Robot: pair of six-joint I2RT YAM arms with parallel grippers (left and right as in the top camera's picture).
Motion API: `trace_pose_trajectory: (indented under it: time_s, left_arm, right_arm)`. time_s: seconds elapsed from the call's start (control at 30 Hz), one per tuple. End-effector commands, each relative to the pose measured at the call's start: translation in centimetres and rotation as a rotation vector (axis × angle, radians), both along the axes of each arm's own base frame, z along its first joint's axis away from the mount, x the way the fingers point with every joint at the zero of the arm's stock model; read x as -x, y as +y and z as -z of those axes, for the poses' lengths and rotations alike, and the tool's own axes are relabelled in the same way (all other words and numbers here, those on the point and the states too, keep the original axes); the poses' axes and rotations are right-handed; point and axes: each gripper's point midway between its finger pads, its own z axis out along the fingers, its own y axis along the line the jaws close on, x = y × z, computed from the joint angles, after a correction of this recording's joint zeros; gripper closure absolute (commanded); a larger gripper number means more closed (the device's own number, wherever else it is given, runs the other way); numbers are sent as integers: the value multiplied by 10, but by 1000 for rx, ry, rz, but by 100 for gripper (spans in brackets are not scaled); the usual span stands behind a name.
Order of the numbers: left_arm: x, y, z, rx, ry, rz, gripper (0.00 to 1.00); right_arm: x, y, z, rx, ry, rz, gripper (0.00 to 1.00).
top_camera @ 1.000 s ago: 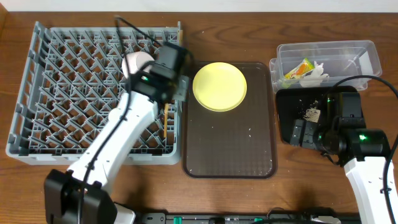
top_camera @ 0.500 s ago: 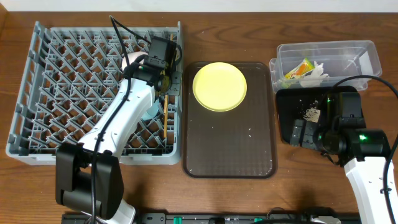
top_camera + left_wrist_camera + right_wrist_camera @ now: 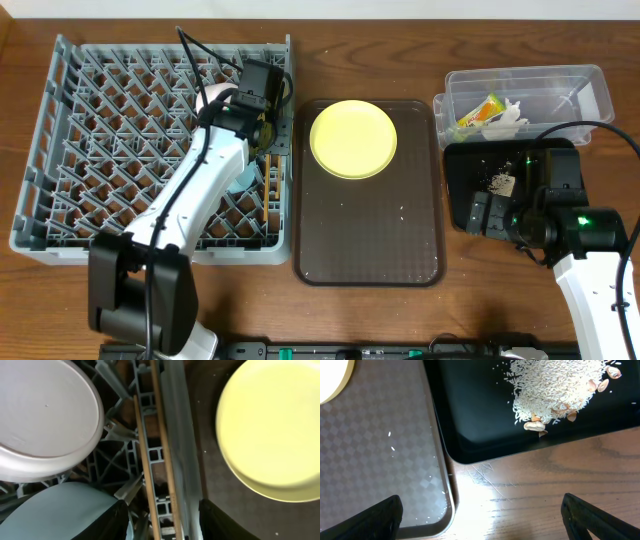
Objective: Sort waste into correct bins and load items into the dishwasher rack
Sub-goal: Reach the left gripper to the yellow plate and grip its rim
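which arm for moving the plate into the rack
Left. The left fingers hang open at the edge of the grey plastic peg rack, beside the round yellow-green plate; the right fingers sit far off at the shallow black tray.

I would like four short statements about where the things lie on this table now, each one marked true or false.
1. The yellow-green plate lies on the brown serving tray. True.
2. The snack wrapper lies on the brown serving tray. False: it is in the clear tub.
3. The two chopsticks lie in the grey rack. True.
4. The crumbs lie in the clear tub. False: they are in the black tray.
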Motion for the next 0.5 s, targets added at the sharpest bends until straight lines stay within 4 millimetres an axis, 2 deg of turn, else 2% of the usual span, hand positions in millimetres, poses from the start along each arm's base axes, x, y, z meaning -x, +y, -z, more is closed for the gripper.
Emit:
trace_pose_trajectory:
  time_s: [0.0, 0.1, 0.23, 0.3, 0.47]
  left_arm:
    - [6, -23, -40, 33, -99, 61, 51]
    - [13, -55, -50, 40, -144, 160, 48]
    - [23, -103, -44, 33, -170, 311, 42]
    - [28, -126, -36, 27, -175, 380, 35]
    - [37, -172, -1, 2, -159, 512, 28]
  right_arm:
    - [-1, -3, -2, -1, -8, 20, 1]
    - [-2, -3, -2, -2, -13, 21, 1]
    - [-3, -3, -2, -2, -15, 20, 1]
    - [-3, -3, -2, -2, -14, 21, 1]
    - [-2, -3, -2, -2, -10, 20, 1]
